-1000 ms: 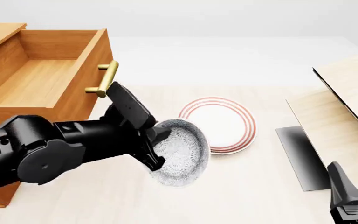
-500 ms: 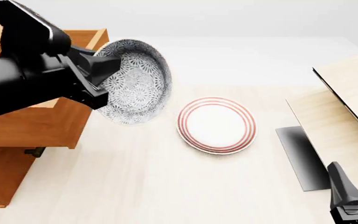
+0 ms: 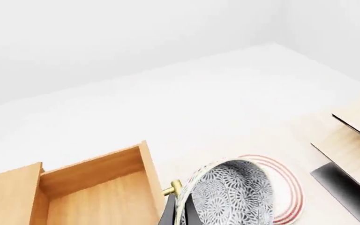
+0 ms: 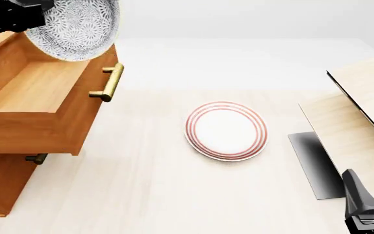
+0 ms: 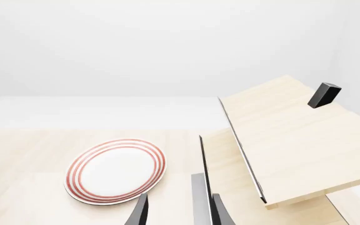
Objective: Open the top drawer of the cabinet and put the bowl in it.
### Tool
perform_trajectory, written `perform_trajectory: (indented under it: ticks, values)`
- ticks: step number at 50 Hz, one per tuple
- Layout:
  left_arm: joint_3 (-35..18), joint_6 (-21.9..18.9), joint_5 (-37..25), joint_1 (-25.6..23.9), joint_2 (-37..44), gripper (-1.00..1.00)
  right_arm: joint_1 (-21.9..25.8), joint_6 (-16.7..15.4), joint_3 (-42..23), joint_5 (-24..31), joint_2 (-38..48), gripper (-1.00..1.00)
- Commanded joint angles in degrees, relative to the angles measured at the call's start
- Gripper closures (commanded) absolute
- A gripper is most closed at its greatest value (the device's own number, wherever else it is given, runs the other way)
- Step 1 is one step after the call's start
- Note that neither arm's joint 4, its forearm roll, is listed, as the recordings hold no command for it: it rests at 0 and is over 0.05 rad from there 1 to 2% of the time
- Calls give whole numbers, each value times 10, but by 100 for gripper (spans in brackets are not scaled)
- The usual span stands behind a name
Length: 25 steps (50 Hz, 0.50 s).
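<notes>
Speckled bowl (image 4: 76, 27) pinched in left hand (image 3: 178, 213), above open top drawer (image 4: 34, 87)

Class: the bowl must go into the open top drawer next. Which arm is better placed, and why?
The left. Its claw already holds the bowl above the open top drawer. The right claw is empty, low near the pale wooden panel, far across the table.

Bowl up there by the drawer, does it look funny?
A bit: the bowl is tipped on its side, pinched at the rim by the left gripper above the open top drawer. Nothing spilled or broken.
</notes>
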State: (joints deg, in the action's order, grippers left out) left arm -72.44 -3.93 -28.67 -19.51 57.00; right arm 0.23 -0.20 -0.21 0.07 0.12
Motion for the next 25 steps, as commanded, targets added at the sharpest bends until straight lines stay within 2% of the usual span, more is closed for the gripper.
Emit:
perform_trajectory:
  ticks: [1,5,11,14,16,18,21,22,25]
  values:
    - [-40,59,-12,92,41,100,0,0,0,-1,0,-100]
    - [-54,106,-20,115,73,100,-1,0,0,-1,0,-100]
    - [-76,124,-22,132,103,100,0,0,0,-1,0,-100]
    - [-84,158,-28,143,125,100,-1,0,0,0,0,-100]
    - [-80,165,-26,160,133,100,0,0,0,-1,0,-100]
    - [-76,183,-22,152,143,100,-1,0,0,-1,0,-100]
    - [-69,190,-19,173,148,100,-1,0,0,-1,0,-100]
    - [-67,198,-19,194,164,100,0,0,0,-1,0,-100]
    - [-56,215,-11,202,176,100,0,0,0,-1,0,-100]
